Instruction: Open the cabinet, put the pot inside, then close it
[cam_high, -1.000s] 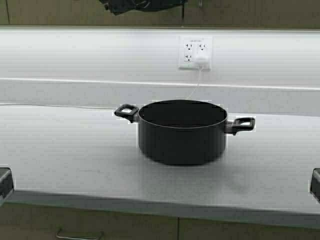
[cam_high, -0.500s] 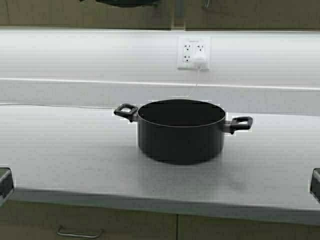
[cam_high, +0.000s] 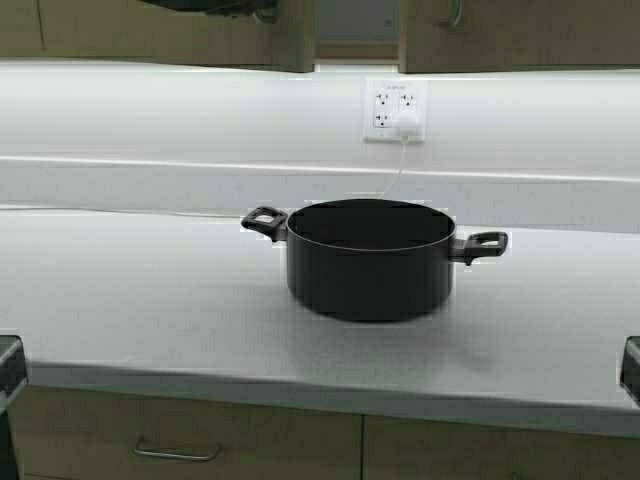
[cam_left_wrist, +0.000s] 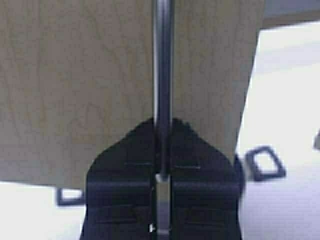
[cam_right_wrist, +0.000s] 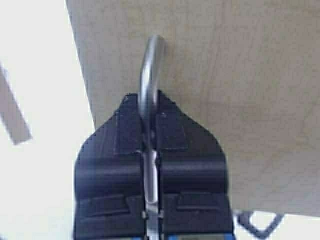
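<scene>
Pot (cam_high: 370, 262) is seen centre frame in the high view, upright on the grey tabletop (cam_high: 140, 300), open mouth up. Its long axis through the two loop handles runs left to right across the frame, slightly tilted: left handle a bit farther back, right handle nearer the lower right.

Cabinet (cam_high: 180, 35) is cut off along the top edge of the high view; its two doors are parted, with a grey gap shown at top centre between them. Left door's edge is at upper left of centre, right door at upper right.

Left pincer (cam_left_wrist: 162, 150) is closed tight on the left door's handle bar (cam_left_wrist: 162, 65), which runs vertically up the frame in the left wrist view against the wood-grain front. Right pincer (cam_right_wrist: 150, 145) is likewise clamped on the right door's handle (cam_right_wrist: 150, 75), whose curved end is seen bending into the door.

Wall outlet (cam_high: 396, 110) with a plugged white cord is noted on the backsplash above the pot. Base drawer handle (cam_high: 175, 452) is visible at lower left.
</scene>
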